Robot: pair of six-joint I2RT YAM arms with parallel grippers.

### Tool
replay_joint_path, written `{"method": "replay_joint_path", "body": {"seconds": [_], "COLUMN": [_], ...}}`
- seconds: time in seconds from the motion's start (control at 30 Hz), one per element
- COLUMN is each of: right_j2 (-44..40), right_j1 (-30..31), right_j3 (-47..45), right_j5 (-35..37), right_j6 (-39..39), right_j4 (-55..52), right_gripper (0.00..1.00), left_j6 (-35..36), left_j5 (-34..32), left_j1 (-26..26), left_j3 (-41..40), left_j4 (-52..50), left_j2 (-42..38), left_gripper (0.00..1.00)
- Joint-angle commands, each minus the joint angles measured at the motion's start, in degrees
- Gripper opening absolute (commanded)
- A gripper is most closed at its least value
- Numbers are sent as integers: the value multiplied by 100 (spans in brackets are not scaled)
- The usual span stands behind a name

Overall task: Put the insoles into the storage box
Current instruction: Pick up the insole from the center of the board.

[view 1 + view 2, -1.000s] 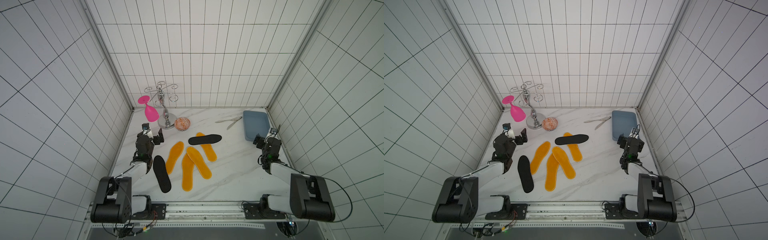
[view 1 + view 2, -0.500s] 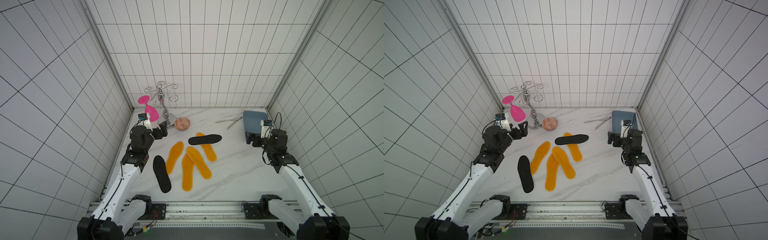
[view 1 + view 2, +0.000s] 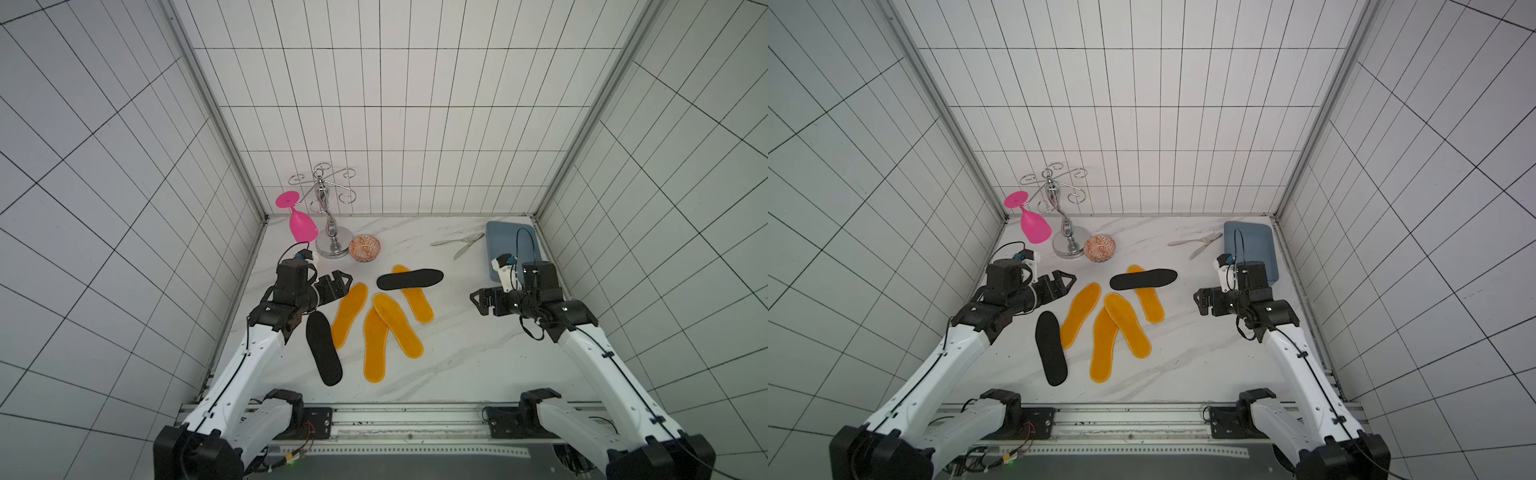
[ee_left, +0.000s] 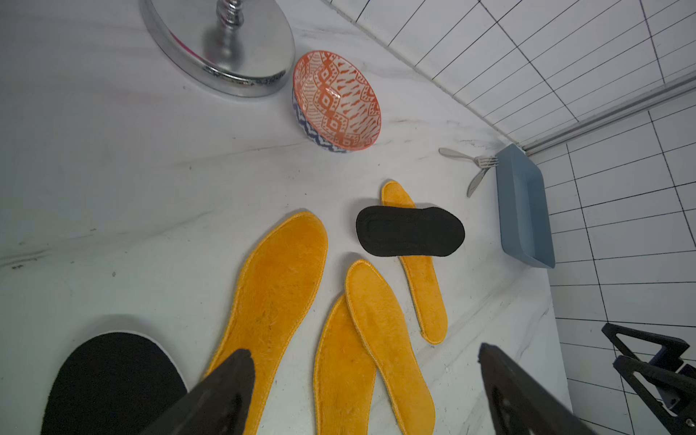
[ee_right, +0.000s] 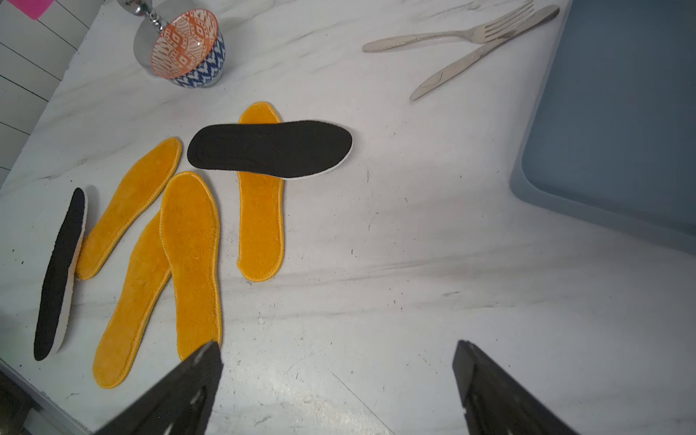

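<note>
Both arms have swung up & out over the table [image 3: 457, 357] since a sec ago; insoles [image 3: 392, 326] & box [image 3: 500, 235] haven't shifted. Left claw [image 4: 361, 354] spread wide, empty, well apart from box, above the insoles. Right claw [image 5: 339, 346] likewise wide, empty, near box's front end. All 6 insoles lie outside box; fork [image 3: 457, 240] & knife [image 3: 465, 251] just beside it.
</note>
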Motion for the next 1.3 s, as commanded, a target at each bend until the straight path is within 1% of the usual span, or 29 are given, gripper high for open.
{"method": "replay_joint_path", "body": {"seconds": [0.0, 0.13, 0.4, 0.7, 0.77, 0.87, 0.97, 1.1, 1.17, 1.2, 1.27], "right_j2": [87, 135, 365, 635, 683, 734, 805, 997, 1070, 1096, 1172], "right_j1": [283, 619, 1037, 1185, 1198, 1211, 1219, 1237, 1240, 1239, 1250], "right_j3": [121, 57, -49, 53, 96, 162, 211, 278, 333, 354, 421], "right_j5": [27, 265, 415, 473, 474, 464, 432, 317, 306, 298, 271], "right_j6": [311, 552, 747, 831, 820, 820, 829, 786, 763, 751, 715], "right_j4": [-112, 54, 244, 378, 378, 370, 370, 371, 369, 370, 355], "right_gripper": [99, 99, 99, 99, 99, 99, 99, 99, 99, 99, 99], "left_j6": [-226, -356, -244, -141, -158, -348, -550, -654, -796, -917, -1244], "left_j5": [259, 152, -117, -481, -668, -1083, -1506, -1822, -2085, -2089, -1856], "left_j1": [-93, -110, -110, -102, -107, -99, -59, 119, 113, 171, 356], "left_j3": [-237, -371, -239, -117, 22, 217, 149, -84, -119, -141, -189], "left_j4": [-110, -310, -644, -1034, -1303, -1893, -2265, -2515, -2551, -2571, -2687], "left_j2": [219, 361, 463, 537, 516, 313, -39, -375, -511, -519, -501], "left_gripper": [93, 90, 87, 86, 83, 79, 76, 73, 72, 72, 72]}}
